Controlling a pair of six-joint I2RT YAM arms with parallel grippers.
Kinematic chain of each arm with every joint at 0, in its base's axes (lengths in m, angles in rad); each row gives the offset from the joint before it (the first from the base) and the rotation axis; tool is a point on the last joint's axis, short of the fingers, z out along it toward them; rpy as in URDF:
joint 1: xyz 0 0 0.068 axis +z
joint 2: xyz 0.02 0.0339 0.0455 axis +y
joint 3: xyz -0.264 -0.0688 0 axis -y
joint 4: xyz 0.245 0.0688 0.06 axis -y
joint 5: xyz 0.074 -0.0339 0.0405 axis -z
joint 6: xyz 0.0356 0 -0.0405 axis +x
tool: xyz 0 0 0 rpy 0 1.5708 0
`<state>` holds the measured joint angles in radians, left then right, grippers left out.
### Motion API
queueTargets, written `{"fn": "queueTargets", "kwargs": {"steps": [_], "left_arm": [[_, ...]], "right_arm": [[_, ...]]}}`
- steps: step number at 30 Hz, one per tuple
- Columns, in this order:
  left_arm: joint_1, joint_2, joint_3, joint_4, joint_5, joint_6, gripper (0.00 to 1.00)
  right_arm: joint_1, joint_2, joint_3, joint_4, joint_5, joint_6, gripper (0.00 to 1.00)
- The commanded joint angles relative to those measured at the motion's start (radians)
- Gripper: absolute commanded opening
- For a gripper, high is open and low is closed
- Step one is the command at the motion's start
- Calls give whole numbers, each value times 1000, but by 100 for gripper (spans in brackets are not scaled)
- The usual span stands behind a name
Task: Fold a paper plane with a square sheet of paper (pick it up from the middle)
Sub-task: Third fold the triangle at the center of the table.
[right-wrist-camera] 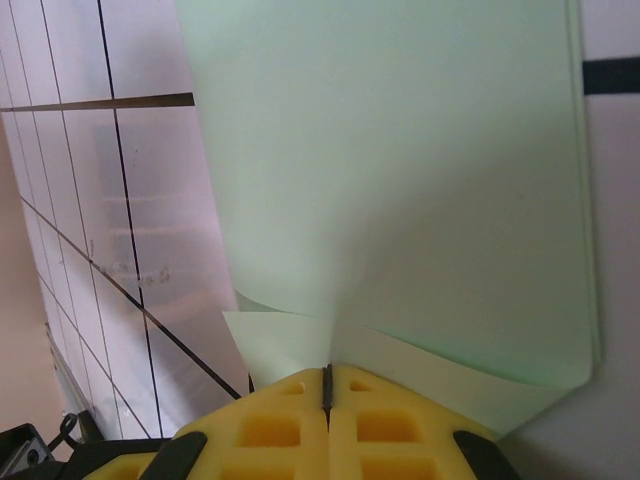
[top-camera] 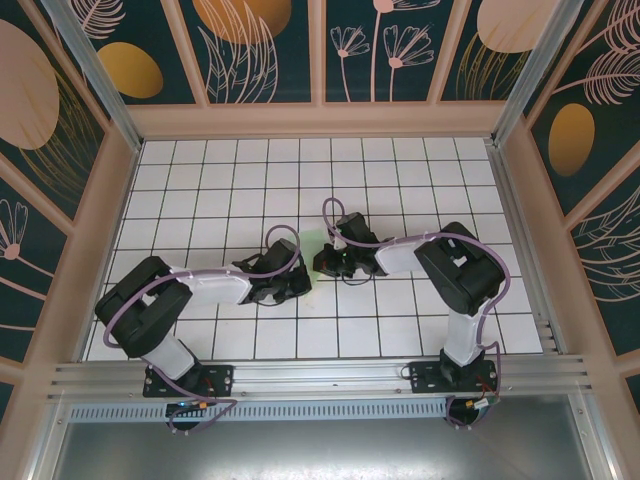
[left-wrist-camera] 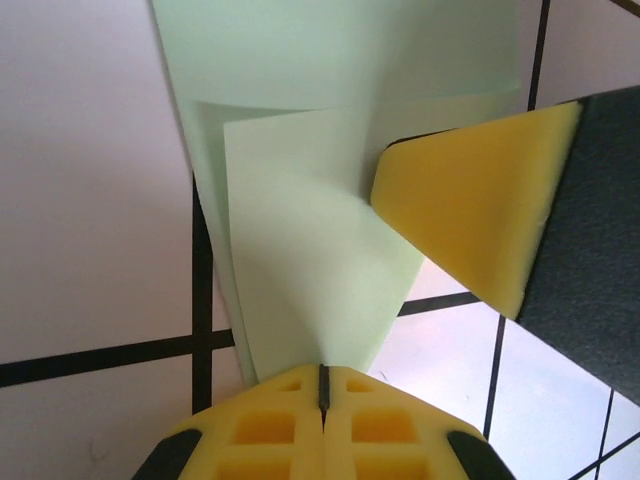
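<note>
Mint-green sheet of paper [left-wrist-camera: 300, 250], partly folded, sits near the middle of the white tiled table [top-camera: 200, 180]. Left gripper [left-wrist-camera: 322, 374] clamped tight on one edge. Right gripper [right-wrist-camera: 327, 376] clamped tight on another edge, close by.

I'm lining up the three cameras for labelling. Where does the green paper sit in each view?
Top external: the green paper peeks out mid-table between the left gripper and right gripper.
Left wrist: the paper runs from top centre down into the shut left gripper.
Right wrist: it spreads across centre and right, pinched by the right gripper.
Shared landmark: the white grid table.
</note>
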<state>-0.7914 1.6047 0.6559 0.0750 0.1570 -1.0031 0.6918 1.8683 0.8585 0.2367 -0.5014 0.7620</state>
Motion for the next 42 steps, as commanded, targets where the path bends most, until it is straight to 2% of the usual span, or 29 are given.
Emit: {"fn": "queueTargets", "kwargs": {"steps": [1, 9, 17, 26, 32, 42], "left_arm": [[-5, 21, -26, -41, 9, 10, 0], [-5, 12, -58, -47, -7, 0, 0], [-5, 9, -68, -49, -8, -5, 0], [-4, 4, -81, -65, -4, -14, 0], [-4, 10, -108, -112, 10, -10, 0], [-4, -12, -145, -115, 23, 5, 0]], "right_arm": [[-3, -54, 33, -26, 28, -63, 3], [13, -120, -50, -5, 58, -95, 0], [63, -68, -45, -23, 80, -89, 0], [59, -6, -22, -49, 93, -103, 0], [-7, 3, -20, -46, 113, -181, 0], [-186, 81, 75, -84, 124, -294, 0]]}}
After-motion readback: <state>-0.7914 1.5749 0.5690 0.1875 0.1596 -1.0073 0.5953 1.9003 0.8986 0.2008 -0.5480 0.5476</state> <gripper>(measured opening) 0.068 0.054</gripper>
